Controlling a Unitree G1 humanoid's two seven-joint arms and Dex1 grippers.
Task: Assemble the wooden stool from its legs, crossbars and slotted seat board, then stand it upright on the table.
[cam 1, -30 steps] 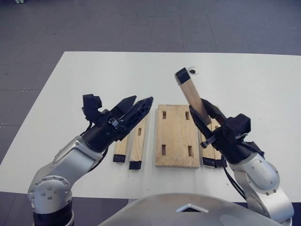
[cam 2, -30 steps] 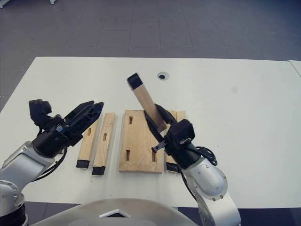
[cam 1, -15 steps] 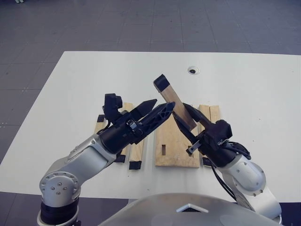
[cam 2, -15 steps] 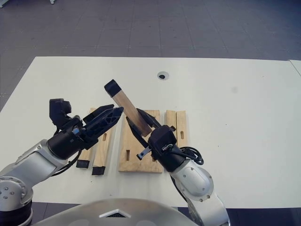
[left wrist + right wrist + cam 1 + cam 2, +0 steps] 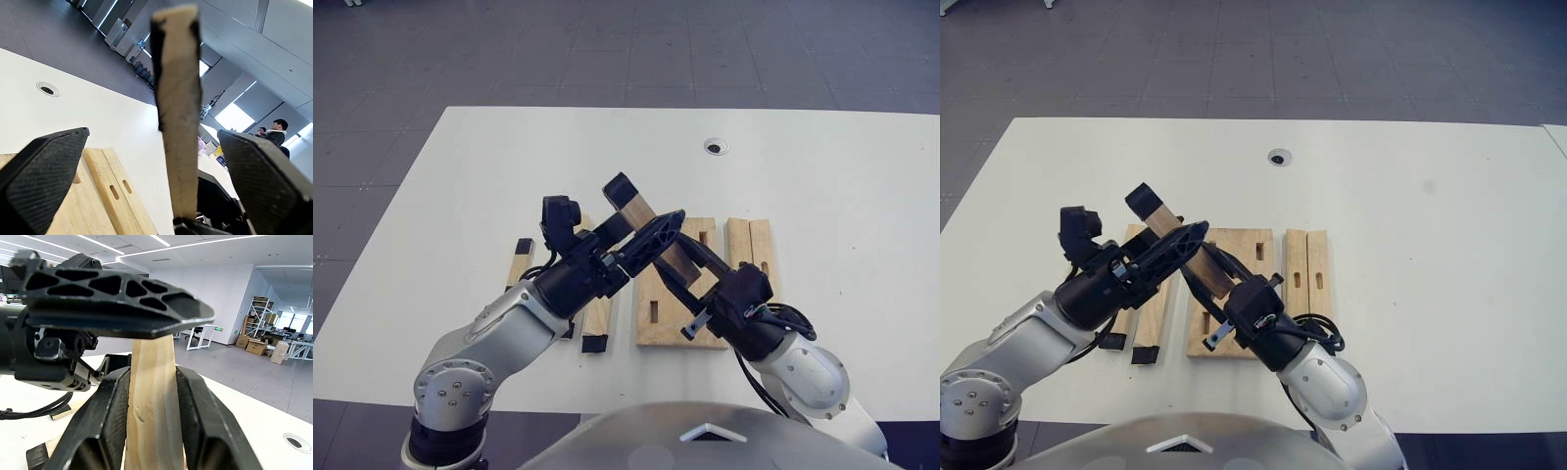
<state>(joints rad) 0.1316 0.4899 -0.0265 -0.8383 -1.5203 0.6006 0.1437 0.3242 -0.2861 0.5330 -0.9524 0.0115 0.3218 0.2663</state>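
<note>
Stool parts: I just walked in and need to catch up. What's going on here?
The right gripper holds one wooden crossbar raised above the seat board. The left gripper, fingers open, straddles that crossbar. The board lies flat on the table, other pieces beside it; nothing is joined yet.

I'm running the rig in what looks like a large open-plan office or robotics lab hall. My white counter (image 5: 450, 166) has a cable grommet (image 5: 716, 147) set in it toward 1 o'clock, as office desks do. Grey tiled floor (image 5: 607, 49) runs on beyond the counter at 12 o'clock. The right wrist view shows long ceiling strip lights (image 5: 161, 241), a white wall (image 5: 215, 298), a metal shelving rack (image 5: 257, 308), cardboard boxes (image 5: 256, 346) and a spare white table (image 5: 195, 333). The left wrist view adds tall bright windows (image 5: 234, 117).
</note>
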